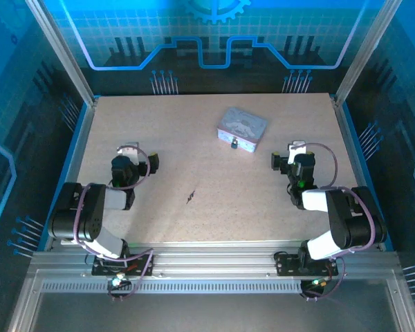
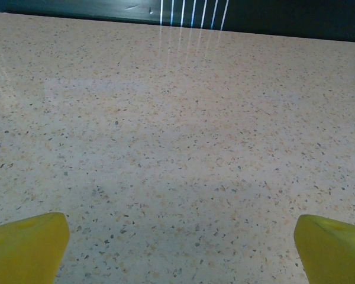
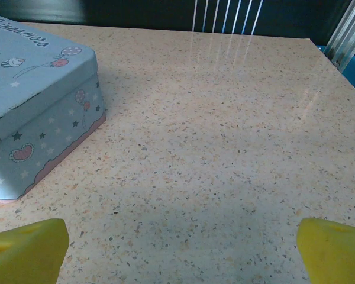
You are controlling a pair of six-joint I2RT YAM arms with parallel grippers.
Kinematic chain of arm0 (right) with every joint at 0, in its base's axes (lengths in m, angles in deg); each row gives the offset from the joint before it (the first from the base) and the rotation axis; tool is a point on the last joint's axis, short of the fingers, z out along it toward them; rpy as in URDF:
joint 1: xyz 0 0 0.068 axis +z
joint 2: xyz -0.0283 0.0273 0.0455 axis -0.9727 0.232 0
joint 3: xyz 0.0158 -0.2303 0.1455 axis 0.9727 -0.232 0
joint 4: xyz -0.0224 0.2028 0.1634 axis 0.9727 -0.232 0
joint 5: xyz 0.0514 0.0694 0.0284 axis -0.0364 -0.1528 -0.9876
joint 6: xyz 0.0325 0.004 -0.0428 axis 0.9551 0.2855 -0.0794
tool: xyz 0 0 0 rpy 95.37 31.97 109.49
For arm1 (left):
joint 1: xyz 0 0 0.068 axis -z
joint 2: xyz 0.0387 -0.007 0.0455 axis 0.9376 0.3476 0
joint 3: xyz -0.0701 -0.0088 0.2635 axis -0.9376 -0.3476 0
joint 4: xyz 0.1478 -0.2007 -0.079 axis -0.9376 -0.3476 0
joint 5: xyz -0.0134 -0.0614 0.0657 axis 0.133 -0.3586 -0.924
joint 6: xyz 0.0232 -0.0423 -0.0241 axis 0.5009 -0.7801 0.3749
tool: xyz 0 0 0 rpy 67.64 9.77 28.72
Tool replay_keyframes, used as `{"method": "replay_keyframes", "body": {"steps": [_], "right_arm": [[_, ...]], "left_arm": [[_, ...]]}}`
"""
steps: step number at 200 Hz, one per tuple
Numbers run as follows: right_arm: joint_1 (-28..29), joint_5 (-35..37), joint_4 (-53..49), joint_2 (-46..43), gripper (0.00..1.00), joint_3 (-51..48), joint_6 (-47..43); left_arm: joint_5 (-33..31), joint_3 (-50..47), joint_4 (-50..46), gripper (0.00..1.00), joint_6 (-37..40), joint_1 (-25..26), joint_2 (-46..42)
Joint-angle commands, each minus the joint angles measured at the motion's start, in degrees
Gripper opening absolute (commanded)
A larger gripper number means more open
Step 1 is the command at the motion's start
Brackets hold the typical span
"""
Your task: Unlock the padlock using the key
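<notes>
The padlock [image 1: 234,144] is a tiny dark thing at the front side of the pale tin [image 1: 242,128], right of the table's middle. The key [image 1: 191,198] is a thin dark sliver lying flat on the speckled table, nearer the front and left of the tin. My left gripper [image 1: 140,156] is held above the table at the left, open, well left of the key. In the left wrist view the left gripper [image 2: 180,254] has its yellow fingertips [image 2: 26,248] far apart over bare table. My right gripper [image 1: 287,154] is open just right of the tin, and the right gripper [image 3: 180,254] holds nothing.
The tin's printed lid and starred side [image 3: 35,100] take up the left of the right wrist view. A raised metal frame borders the table [image 1: 159,124], with upright posts at the back corners [image 1: 90,100]. Both arm bases sit at the near edge.
</notes>
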Motion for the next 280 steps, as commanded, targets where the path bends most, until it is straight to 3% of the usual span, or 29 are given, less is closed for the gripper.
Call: {"method": "replay_keyframes", "body": {"steps": [1,258,280], "right_arm": [[0.5,0.03,0.08,0.6,1.0,0.77,-0.43],[0.53,0.01,0.08,0.59,1.0,0.79,-0.46],[1.02,-0.32,-1.38,-0.04,1.0,1.39,-1.35]], "left_arm": [[1.48,1.18,-0.29,0.99,1.04,0.29,-0.37],[1.27,1.15,-0.32,0.99,1.1,0.53,-0.37],[4.64,0.74,-0.08,0.99,2.23,0.51,-0.97]]}}
